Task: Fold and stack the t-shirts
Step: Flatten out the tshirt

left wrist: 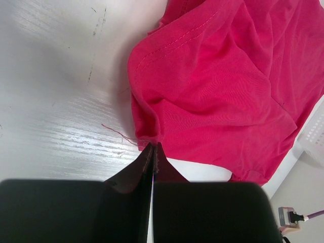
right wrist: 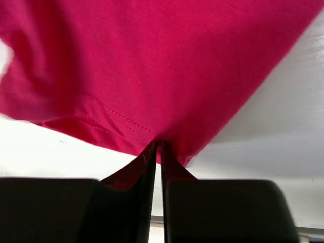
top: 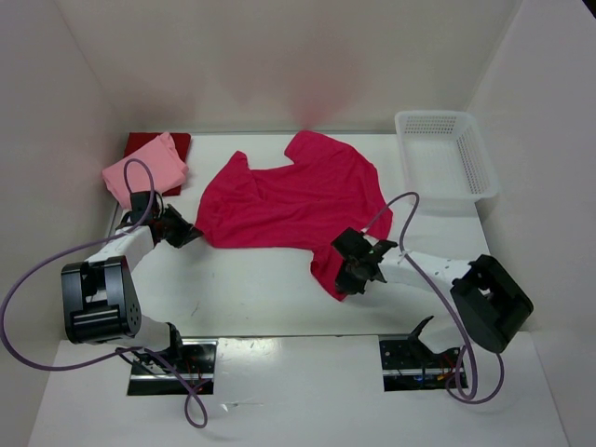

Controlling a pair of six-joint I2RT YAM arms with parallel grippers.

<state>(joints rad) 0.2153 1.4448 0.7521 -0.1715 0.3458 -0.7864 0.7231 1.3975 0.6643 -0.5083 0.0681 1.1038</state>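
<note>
Magenta t-shirt [top: 293, 200] on table [top: 261, 298] (beside basket [top: 433, 115])

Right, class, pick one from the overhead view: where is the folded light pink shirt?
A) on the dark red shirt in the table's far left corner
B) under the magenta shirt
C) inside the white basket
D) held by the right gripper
A: the light pink shirt lies on the dark red shirt in the far left corner, apart from the magenta shirt spread in the middle.

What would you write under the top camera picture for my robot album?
The left gripper and right gripper pinch the magenta t-shirt; a pink t-shirt lies on a dark red t-shirt.
</note>
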